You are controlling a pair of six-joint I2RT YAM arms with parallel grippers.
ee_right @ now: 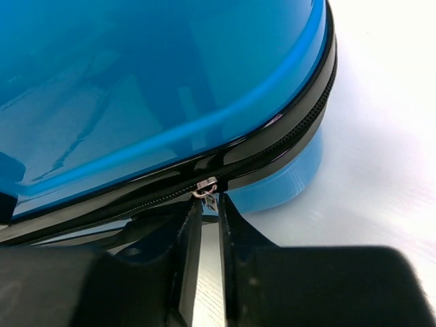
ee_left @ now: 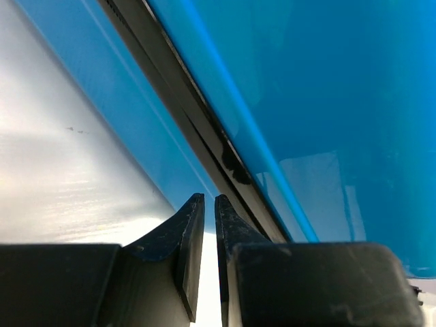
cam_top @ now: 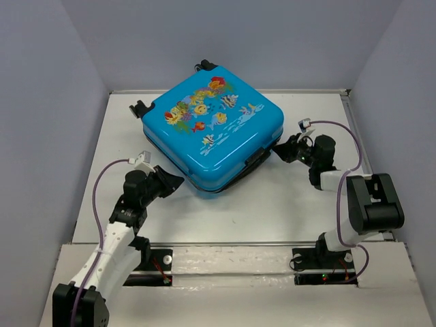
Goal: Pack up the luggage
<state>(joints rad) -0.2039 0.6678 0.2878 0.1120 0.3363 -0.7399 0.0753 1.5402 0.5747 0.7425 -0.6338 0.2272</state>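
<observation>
Two white-and-black robot arms stood at the near edge of the smooth white table (cam_top: 272, 204). The left gripper (ee_left: 209, 199) had its black fingers drawn almost together, nothing visible in the slit, beside the black zipper seam (ee_left: 204, 129). The right gripper (ee_right: 210, 202), equally narrowed, pinched one small silver metal zipper pull (ee_right: 206, 187). Between them one glossy bright-blue hard-shell suitcase (cam_top: 211, 129), fish-printed, lay flat and closed towards the far side. Plain grey walls (cam_top: 238, 34) enclosed three sides.
</observation>
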